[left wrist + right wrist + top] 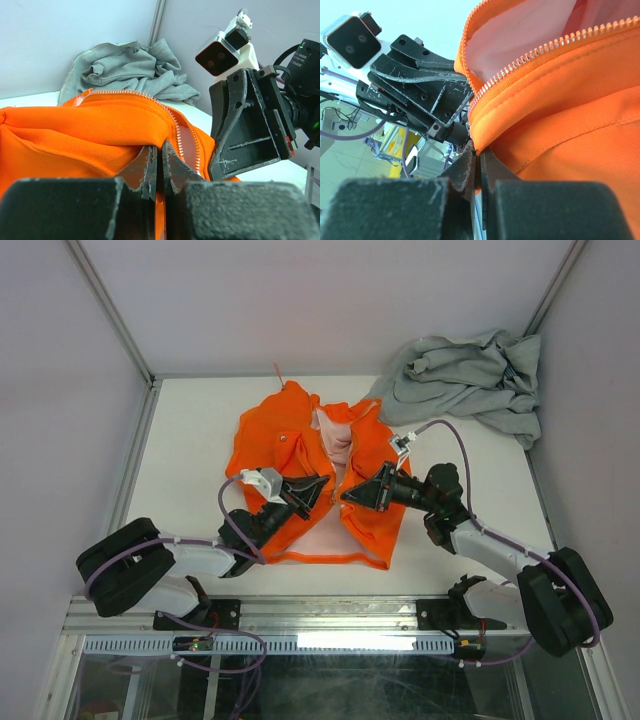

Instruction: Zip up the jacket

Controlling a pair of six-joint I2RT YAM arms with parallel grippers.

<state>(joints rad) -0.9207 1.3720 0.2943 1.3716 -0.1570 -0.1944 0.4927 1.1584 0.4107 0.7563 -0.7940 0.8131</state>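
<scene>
The left gripper [320, 486] reaches in from the near-left corner of the flat white table [190, 440] toward its middle. Its two black fingers [142, 170] are pressed together, with a fold of the bright orange fabric jacket [290, 445] pinched between them at the left side of the front opening. The jacket lies rumpled at the table's centre, collar toward the far side. Its front is parted, so the pale pink-cream lining [335, 440] shows. A row of pale zipper teeth [545, 49] runs along the open edge, not joined to its partner. Just right of the opening, the right gripper [348, 496] is likewise clamped on the jacket's right front edge, its tips close to those of the left gripper. In the far-right corner a crumpled light grey garment [465, 380] sits close against the jacket's shoulder.
</scene>
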